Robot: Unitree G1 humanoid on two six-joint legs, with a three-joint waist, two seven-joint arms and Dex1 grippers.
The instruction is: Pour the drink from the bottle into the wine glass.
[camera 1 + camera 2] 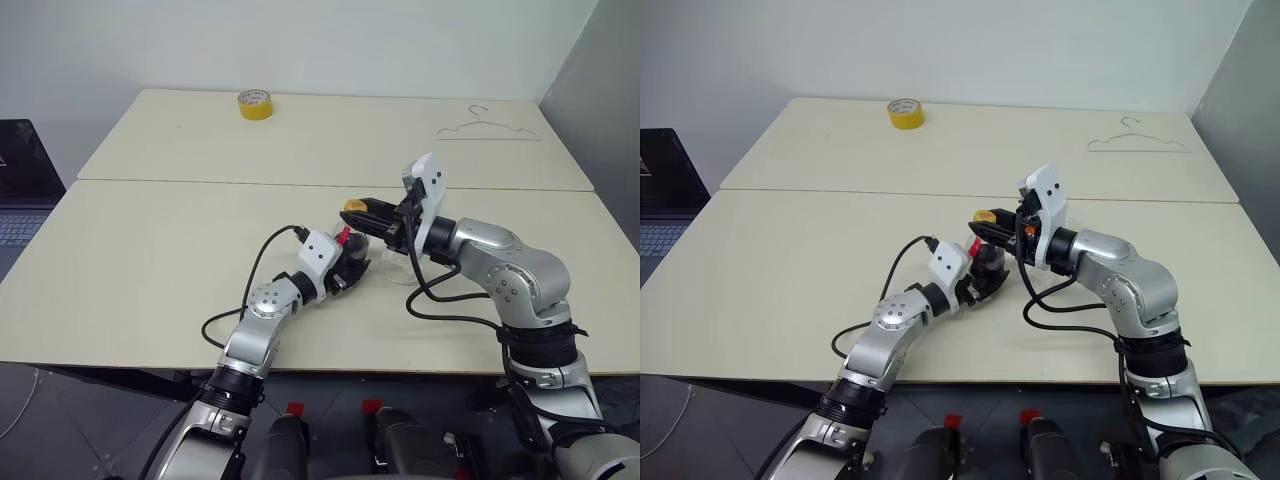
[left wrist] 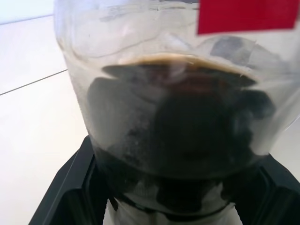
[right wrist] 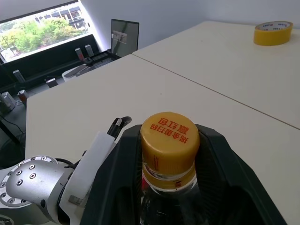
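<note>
1. The right gripper (image 3: 169,154) is reaching in level from the side, its two black fingers (image 3: 225,164) pinching the yellow cap (image 3: 169,137) at the top of the bottle (image 2: 173,122). Gripping the cap rather than the body reads as the unscrewing step: the drink cannot be poured while the cap is on.

2. The left gripper (image 1: 350,268) is clamping the bulbous lower body of the bottle, one finger (image 2: 70,187) on each side. I judge it is acting as a brace, keeping the bottle upright and stopping it from turning with the cap.

3. The bottle is standing upright between the two grippers, with the right one above the left. The red neck label (image 2: 246,15) is sitting just below the cap.

4. The drink (image 2: 178,126) is lying dark and level inside the bottle, its surface below the label, so none seems to have left yet.

5. The wine glass (image 1: 400,262) is standing just beside the bottle, on the side of the right arm and partly hidden behind the right gripper. Only a faint clear outline is showing, so I cannot tell its exact position. Keeping it that near should make for a short tilt once the bottle is open.

6. The table (image 1: 150,250) is carrying it all. Well beyond the bottle, the yellow tape roll (image 1: 254,104) and a wire hanger (image 1: 490,125) are lying toward the far edge, out of the way of both arms.
</note>
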